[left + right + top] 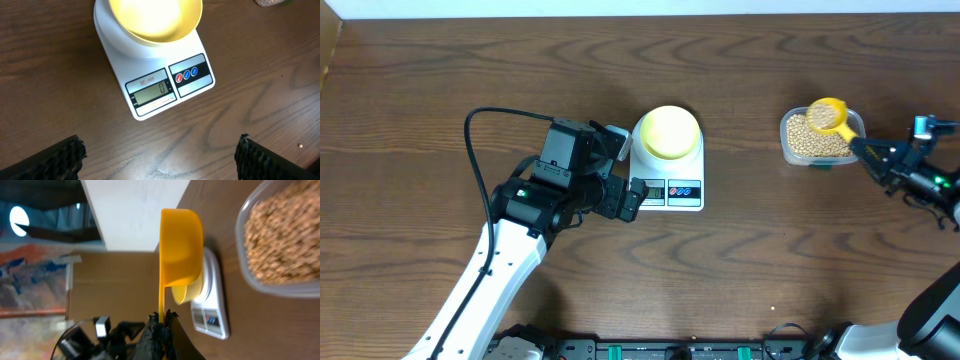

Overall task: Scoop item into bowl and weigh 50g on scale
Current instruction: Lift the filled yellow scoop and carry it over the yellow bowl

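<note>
Where your right claw point(162, 319) pinches shut, it grips the thin handle of the yellow scoop point(180, 245), and the cup stands out past the fingertips. Seen from overhead, the scoop hangs above the far end of the clear tub point(788, 140). It looks loaded with beans point(812, 142) like those lying in the tub. The tub sits well to the right of the scale point(670, 192), apart from it.

Your left claw point(625, 172) stands wide open and holds nothing. It hovers just beside the scale's left edge, near the display corner. From its wrist camera you see both fingers point(57, 160) at the lower corners, with the scale ahead of them. On the scale's platform sits the pale yellow bowl point(155, 20), and the display point(152, 92) on the scale's near edge reads zero. The scale rests on the dark wooden table point(770, 260).
</note>
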`<state>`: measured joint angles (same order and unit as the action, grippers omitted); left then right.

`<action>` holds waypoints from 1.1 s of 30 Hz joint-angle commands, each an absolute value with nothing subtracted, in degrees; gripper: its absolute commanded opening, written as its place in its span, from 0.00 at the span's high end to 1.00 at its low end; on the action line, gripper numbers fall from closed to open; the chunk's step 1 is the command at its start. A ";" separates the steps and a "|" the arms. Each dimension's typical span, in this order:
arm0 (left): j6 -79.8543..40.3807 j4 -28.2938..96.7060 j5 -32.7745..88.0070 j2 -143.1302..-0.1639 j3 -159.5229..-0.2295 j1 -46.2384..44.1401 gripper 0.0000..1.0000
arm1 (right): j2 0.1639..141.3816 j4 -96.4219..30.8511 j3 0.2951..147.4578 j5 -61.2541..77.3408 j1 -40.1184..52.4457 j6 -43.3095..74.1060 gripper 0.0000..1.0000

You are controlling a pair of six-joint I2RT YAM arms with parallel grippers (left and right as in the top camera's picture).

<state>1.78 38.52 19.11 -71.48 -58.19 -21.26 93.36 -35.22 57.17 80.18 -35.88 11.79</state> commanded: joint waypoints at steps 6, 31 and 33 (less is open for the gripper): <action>2.57 38.48 18.48 -71.48 -58.24 -21.06 0.02 | 93.89 -35.77 56.73 84.40 -27.70 13.76 0.99; 2.57 38.48 18.48 -71.48 -58.24 -21.06 0.02 | 93.89 -18.55 56.73 78.61 -8.93 38.17 0.99; 2.55 38.48 18.48 -71.48 -58.24 -21.06 0.02 | 93.89 -14.28 56.73 78.13 -7.51 41.50 0.99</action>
<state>1.76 38.52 19.11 -71.48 -58.19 -21.26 93.38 -18.13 56.73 78.91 -9.52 33.06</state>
